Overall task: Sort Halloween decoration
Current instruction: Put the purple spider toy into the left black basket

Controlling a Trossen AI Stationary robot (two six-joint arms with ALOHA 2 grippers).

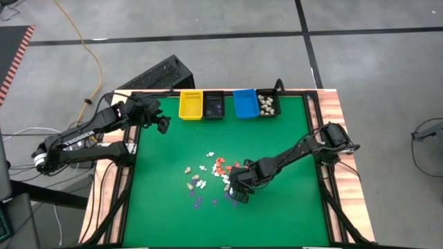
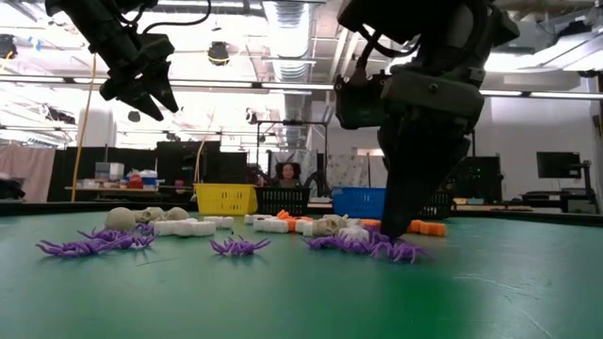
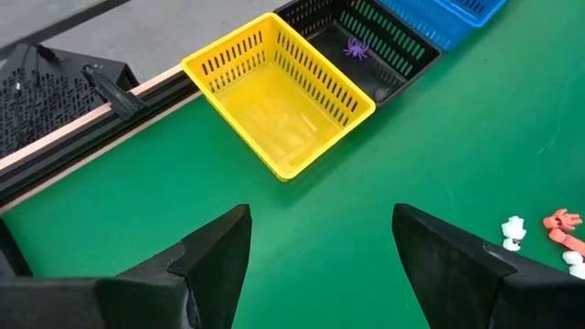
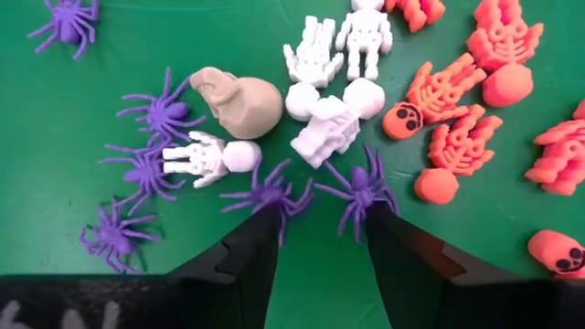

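Note:
The Halloween decoration lies in a loose pile [image 1: 211, 176] at the middle of the green table: purple spiders [image 4: 146, 169], white skeletons [image 4: 315, 55], orange skeletons and skulls [image 4: 457, 137] and beige skulls [image 4: 239, 102]. My right gripper [image 4: 320, 233] is open and points steeply down over the pile's near right part [image 1: 235, 194]. Its fingers reach down among two purple spiders [image 4: 271, 194] lying flat on the table. My left gripper [image 3: 320, 238] waits open, raised above the table's far left [image 1: 160, 123], facing the yellow bin [image 3: 279, 100]. My right gripper comes from above, slanting down. Its fingertips [image 4: 260, 238] stand by the legs of two purple spiders [image 4: 363, 190]. Whether they touch the spiders I cannot tell. Nothing sits between the fingers.
Along the far edge stand several bins in a row: yellow [image 1: 191, 105], black [image 1: 213, 105] with a purple spider inside [image 3: 356, 47], blue [image 1: 245, 104], and another black one [image 1: 267, 105] with beige pieces. Bare green table lies between the bins and the pile.

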